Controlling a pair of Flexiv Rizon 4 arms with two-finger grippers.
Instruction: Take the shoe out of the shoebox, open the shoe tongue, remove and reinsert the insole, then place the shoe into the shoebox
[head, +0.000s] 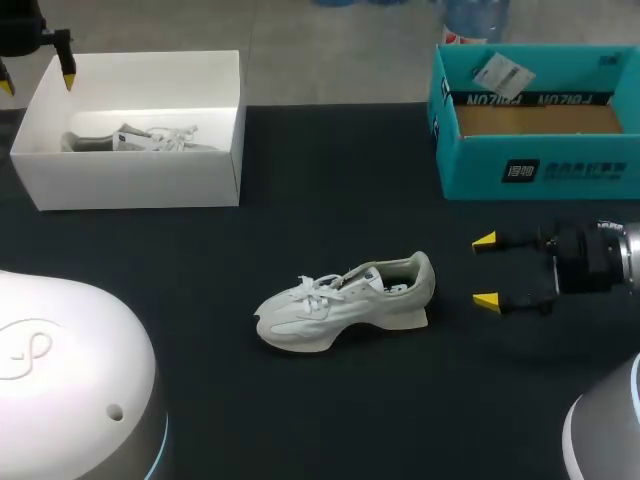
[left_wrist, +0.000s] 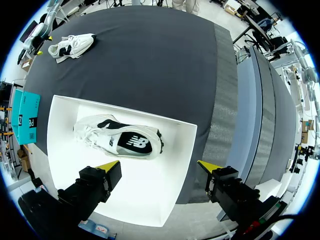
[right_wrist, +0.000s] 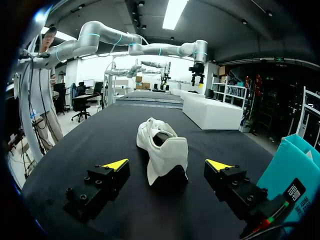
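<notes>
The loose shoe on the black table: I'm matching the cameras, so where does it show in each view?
Head view: the loose shoe lies in the middle of the table, heel toward the right gripper.
Left wrist view: the loose shoe lies far across the table, beyond the white shoebox.
Right wrist view: the loose shoe is just ahead of the right gripper, heel nearest.
Shared landmark: the white shoebox, in all three.
</notes>
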